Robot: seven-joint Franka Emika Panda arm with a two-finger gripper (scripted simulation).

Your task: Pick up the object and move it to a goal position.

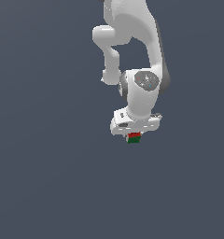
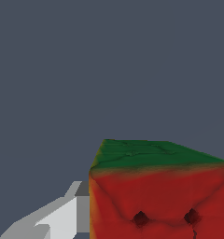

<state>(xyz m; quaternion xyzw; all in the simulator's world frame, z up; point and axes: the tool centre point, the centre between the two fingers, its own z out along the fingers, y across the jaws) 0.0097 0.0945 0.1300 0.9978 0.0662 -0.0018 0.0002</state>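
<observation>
The object [image 1: 134,138] is a small cube with a red face and a green face, sitting right under the white hand in the exterior view. My gripper [image 1: 135,133] points down and is shut on it. The cube is narrower than the hand, and the fingers are hidden there. In the wrist view the cube [image 2: 156,196] fills the near corner, red face toward the camera and green face beyond. One grey-white finger [image 2: 79,212] presses flat against its side. The other finger is out of frame. No whitish-grey face shows.
The white arm [image 1: 142,88] rises from the hand toward the top of the exterior view. Around it is only a plain dark grey-blue surface [image 1: 48,177]. No goal marker shows in either view.
</observation>
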